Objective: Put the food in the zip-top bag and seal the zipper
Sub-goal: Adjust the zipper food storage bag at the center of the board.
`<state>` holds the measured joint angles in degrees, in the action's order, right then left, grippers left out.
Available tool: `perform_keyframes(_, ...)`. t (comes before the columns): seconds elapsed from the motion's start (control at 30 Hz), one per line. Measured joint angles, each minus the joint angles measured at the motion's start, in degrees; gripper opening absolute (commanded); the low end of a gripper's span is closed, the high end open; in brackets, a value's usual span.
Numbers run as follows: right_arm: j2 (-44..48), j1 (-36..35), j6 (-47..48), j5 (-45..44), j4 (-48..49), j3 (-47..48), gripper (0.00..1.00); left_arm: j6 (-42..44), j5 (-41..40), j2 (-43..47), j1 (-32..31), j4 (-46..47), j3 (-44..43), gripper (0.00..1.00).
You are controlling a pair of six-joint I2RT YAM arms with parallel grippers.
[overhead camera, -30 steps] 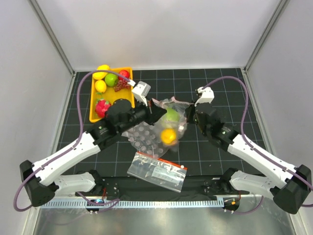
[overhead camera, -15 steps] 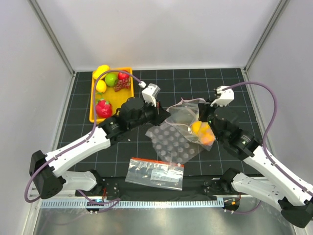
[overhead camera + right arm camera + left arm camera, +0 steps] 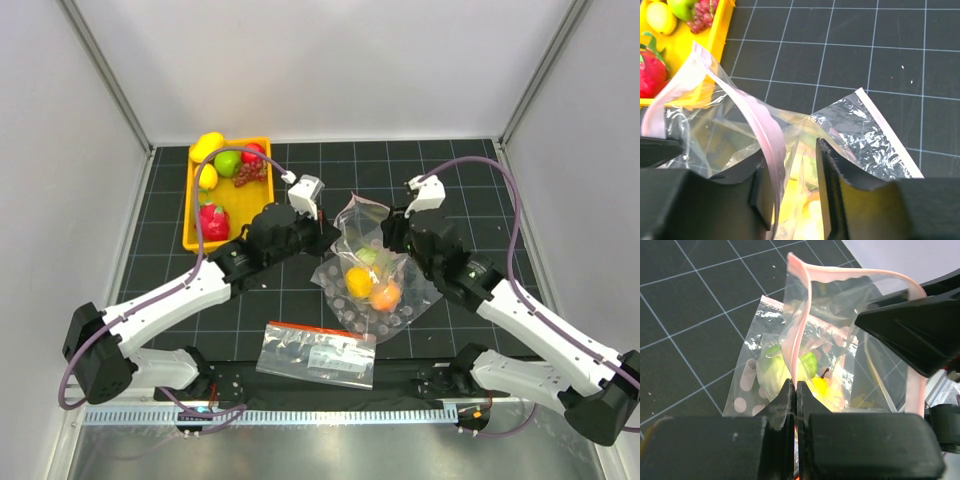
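The bag (image 3: 352,235) is thin, clear, crinkled plastic. It stands at the centre of the top view with its mouth raised and its lower part sagging onto the tabletop (image 3: 470,180), a black mat ruled with a pale grid. Its zipper (image 3: 796,330) is a soft pink-red strip, wavy and bent over in a loop. Low inside the bag lie glossy, rounded toys: a yellow fruit (image 3: 358,281), an orange fruit (image 3: 386,295) touching it, and a green fruit (image 3: 369,257) just above them.

The left claw (image 3: 794,390) is matte black. Its jaws are pressed together, pinching the zipper at the bottom centre of the left wrist view. The right claw (image 3: 792,170) has its jaws apart. The zipper runs down between them, close to the finger on the left side of the right wrist view.

Under the bag another clear zip-top bag (image 3: 343,308) with a pink zipper and printed round dots lies flat. At the lower centre of the top view lies a printed bag (image 3: 318,352), clear, with a bold red band along its upper edge and dark printing that looks like text but is too small to read.

In the upper left of the top view a yellow-orange plastic tray (image 3: 243,205), rectangular with a raised rim, holds more glossy fruit: a lemon (image 3: 209,145), a green apple (image 3: 228,163), dark purple grapes (image 3: 250,173) and a spiky pink-red dragon fruit (image 3: 210,220).
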<state>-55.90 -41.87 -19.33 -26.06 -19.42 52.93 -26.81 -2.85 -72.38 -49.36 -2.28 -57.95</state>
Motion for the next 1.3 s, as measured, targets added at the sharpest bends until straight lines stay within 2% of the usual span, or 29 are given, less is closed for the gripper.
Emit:
perform_keyframes(0.1, 0.8, 0.0, -0.7, 0.3, -0.9, 0.2, 0.48, 0.0, -0.1, 0.2, 0.0, 0.8, 0.8, 0.0)
perform_keyframes(0.13, 0.9, 0.0, -1.1, 0.3, -1.8, 0.7, 0.54, -0.1, -0.2, 0.4, 0.0, 1.0, 1.0, 0.0)
perform_keyframes(0.23, 0.9, 0.0, -2.4, 1.0, -3.6, 2.3, 0.59, -0.2, -0.1, 1.1, 0.0, 1.5, 1.5, 0.0)
perform_keyframes(0.67, 0.9, 0.0, -8.8, 7.1, -9.4, 6.6, 0.55, -0.2, 0.1, 2.4, 0.0, 2.1, 1.5, 0.0)
perform_keyframes(0.77, 1.4, -0.1, -9.8, 7.8, -10.0, 7.2, 0.47, -0.2, 0.1, 2.5, 0.0, 2.1, 1.5, 0.0)
perform_keyframes(0.83, 1.8, -0.1, -10.1, 8.0, -10.8, 7.5, 0.36, -0.2, 0.1, 2.5, 0.0, 2.1, 1.5, 0.0)
perform_keyframes(0.9, 1.9, -0.2, -10.5, 8.2, -11.5, 8.0, 0.22, -0.2, 0.1, 2.6, 0.0, 2.0, 1.5, 0.0)
perform_keyframes(0.93, 1.9, -0.2, -10.4, 8.3, -11.6, 8.2, 0.05, -0.2, 0.1, 2.6, 0.0, 2.0, 1.5, 0.0)
perform_keyframes(0.97, 1.8, -0.2, -10.1, 8.3, -11.9, 8.4, 0.01, -0.2, 0.1, 2.8, 0.0, 2.0, 1.5, 0.0)
perform_keyframes(1.2, 3.0, -0.2, -7.0, 3.9, -12.3, 8.9, 0.01, -0.3, 0.2, 2.7, 0.0, 2.1, 1.2, 0.0)
perform_keyframes(1.3, 2.4, -0.2, -5.7, 3.0, -13.3, 12.5, 0.01, -1.3, 0.6, 1.8, 0.0, 3.3, 0.7, 0.02)
